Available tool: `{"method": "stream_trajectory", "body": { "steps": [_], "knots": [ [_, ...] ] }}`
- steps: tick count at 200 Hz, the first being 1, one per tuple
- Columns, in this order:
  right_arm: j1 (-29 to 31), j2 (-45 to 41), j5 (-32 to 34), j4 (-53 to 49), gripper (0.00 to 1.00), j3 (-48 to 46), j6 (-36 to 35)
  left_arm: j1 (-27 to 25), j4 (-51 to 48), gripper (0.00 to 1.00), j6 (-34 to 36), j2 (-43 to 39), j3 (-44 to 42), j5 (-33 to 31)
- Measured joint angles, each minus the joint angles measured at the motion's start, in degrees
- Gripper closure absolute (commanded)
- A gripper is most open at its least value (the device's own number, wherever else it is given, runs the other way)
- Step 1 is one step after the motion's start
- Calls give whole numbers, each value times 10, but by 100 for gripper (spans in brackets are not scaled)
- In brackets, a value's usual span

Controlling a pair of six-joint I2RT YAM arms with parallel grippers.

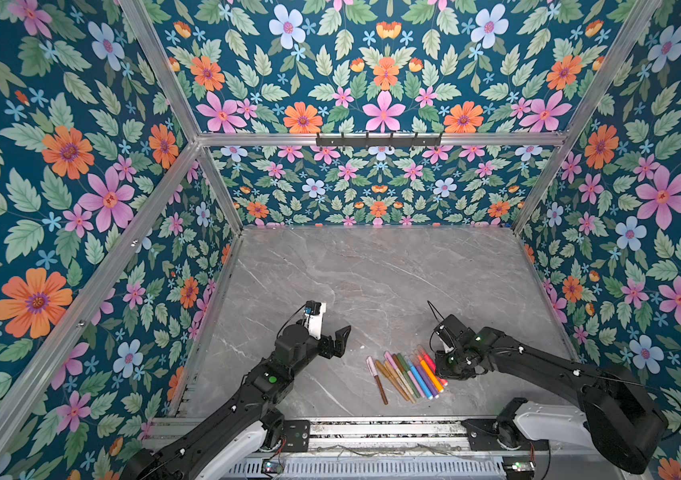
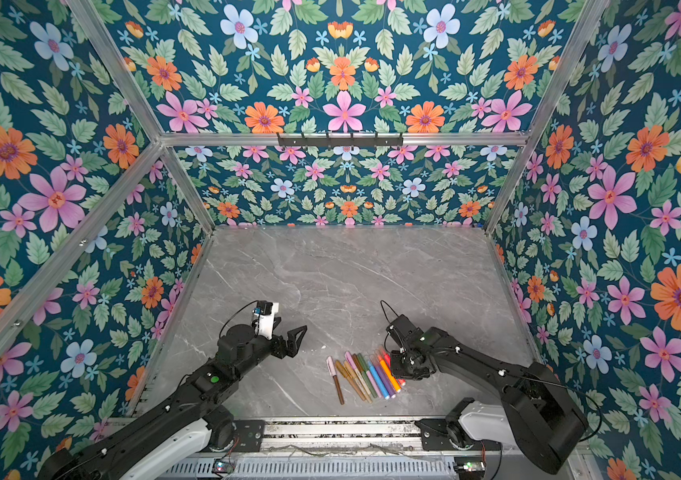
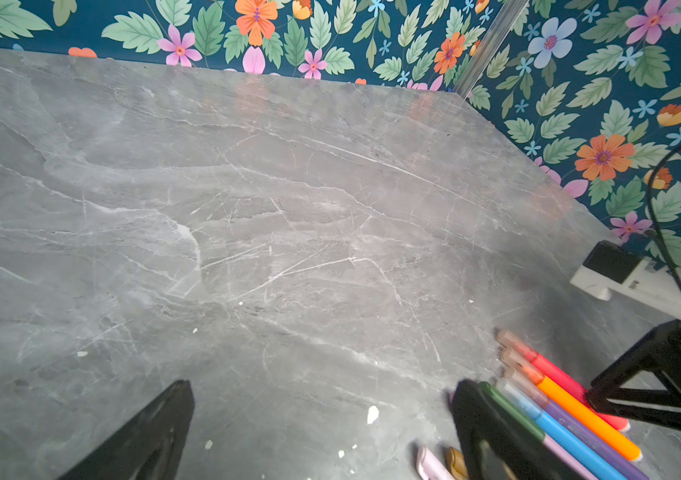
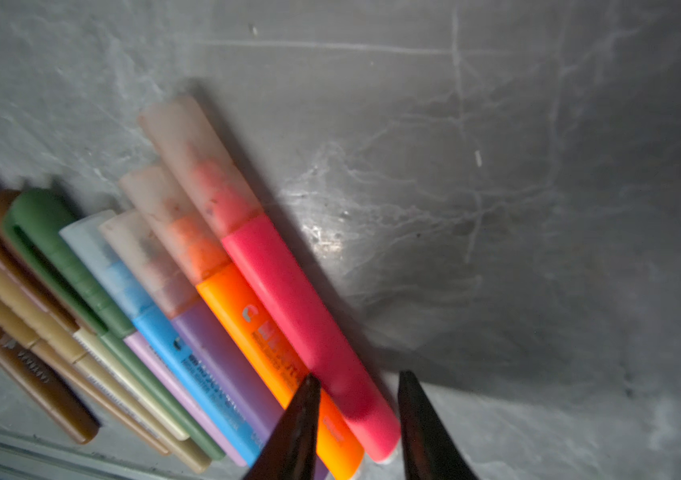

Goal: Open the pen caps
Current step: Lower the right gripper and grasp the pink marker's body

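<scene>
— Since no cap is off yet, where do I tag the pens?
— Lower middle in both top views. One fanned row, flat on the desk, barrels touching. The pen caps are all on the ends pointing up-left in a top view, seated on their barrels. The brown pen lies a little apart at the row's left edge.
— Why a fan?
— My guess: laid side by side, each barrel can be reached from the edge. The right pincer is at the outermost one, the red pen, so only the orange pen crowds it.
— Pinching?
— Jaws are narrow, one each side of the red barrel near its tail end, far from the cap. Pressing or just bracketing, I cannot tell. The pen lies in the row.
— Right arm pose?
— Enters from the lower right of the frame, elbow bent, wrist tipped down onto the row's right edge.
— Left?
— Comes from the lower left, forearm stretched toward centre. The left pincer is spread wide, holds nothing and hovers just left of the row. Probably placed to take a cap end once a barrel is held, but that's only my read.
</scene>
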Motion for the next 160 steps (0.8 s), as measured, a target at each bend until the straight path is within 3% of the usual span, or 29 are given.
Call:
{"method": "stream_trajectory", "body": {
  "steps": [63,99,147,160],
  "knots": [
    [1,35,49,-17,72,21,19,0,0,0,0,-2,12,-5],
    [1,59,66,-16,77,34,21,0,-7,0,-20,3,69,-20],
    [1,93,70,-22,83,62,21,0,-51,0,-54,81,154,-31],
    [1,91,69,-21,85,80,12,0,-59,6,-67,108,169,-12]
  ]
}}
